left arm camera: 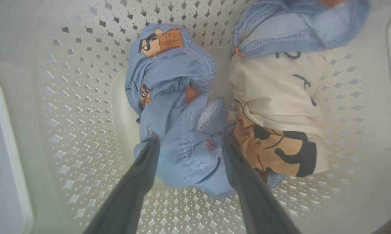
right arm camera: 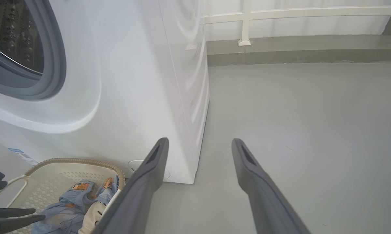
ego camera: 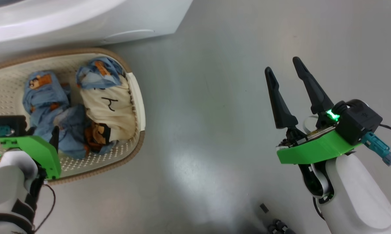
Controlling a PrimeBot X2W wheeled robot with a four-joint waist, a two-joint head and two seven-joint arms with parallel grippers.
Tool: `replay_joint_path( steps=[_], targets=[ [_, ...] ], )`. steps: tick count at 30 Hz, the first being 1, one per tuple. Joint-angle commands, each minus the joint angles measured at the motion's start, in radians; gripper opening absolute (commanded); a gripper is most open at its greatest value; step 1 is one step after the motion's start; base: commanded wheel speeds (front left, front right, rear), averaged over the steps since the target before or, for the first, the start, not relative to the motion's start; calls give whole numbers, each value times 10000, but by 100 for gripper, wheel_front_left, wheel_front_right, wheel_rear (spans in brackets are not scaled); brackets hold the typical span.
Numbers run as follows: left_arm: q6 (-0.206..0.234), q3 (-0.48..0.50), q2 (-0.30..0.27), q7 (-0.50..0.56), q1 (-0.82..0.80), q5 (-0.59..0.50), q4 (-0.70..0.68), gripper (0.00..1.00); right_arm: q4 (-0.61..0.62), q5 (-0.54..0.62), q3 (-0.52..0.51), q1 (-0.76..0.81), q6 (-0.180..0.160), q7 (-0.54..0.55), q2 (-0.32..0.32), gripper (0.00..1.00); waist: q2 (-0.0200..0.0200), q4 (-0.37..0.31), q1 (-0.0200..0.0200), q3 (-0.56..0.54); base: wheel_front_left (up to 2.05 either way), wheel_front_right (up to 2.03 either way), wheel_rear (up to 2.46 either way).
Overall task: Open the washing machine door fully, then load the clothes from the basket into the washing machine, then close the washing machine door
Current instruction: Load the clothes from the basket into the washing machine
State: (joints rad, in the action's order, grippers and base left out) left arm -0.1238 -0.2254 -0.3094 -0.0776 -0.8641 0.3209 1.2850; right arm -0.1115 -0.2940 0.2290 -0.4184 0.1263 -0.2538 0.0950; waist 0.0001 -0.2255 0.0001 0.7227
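Left gripper [left arm camera: 190, 138] was down inside the basket [left arm camera: 85, 113], fingers spread wide, straddling the lower end of the blue bundle [left arm camera: 179, 107]. Nothing clamped yet. Tips sat at the fabric's edges; couldn't tell if they touched.

Cream bundle [left arm camera: 280, 107] lay touching the blue one, close to one finger. Both bundles were in the basket, which stood on the floor [ego camera: 215, 130] just in front of the washing machine [right arm camera: 133, 81].

Drum mouth [right arm camera: 13, 35] looked uncovered, so door judged already open. Step in hand: first pick of the load.

Right gripper [ego camera: 282, 65] was spread and empty, hovering over bare floor well apart from the basket.

Next move calls for closing the left fingers on blue cloth only, keeping the finger beside the cream bundle from snagging it, then lifting clear of the rim and swinging to the drum.
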Motion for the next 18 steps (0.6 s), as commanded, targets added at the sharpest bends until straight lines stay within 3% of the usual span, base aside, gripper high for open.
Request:
replay_joint_path(
  steps=[1,18],
  targets=[
    [97,95,-539,129,-30,-130,1,100,274,64,226,48,44,-80,-69,100,-1,-158,-1,310,0,0,0],
    [510,-297,-1013,1033,-588,-276,50,100,476,88,471,-203,44,-80,-315,100,-1,-579,-1,957,0,0,0]
  ],
)
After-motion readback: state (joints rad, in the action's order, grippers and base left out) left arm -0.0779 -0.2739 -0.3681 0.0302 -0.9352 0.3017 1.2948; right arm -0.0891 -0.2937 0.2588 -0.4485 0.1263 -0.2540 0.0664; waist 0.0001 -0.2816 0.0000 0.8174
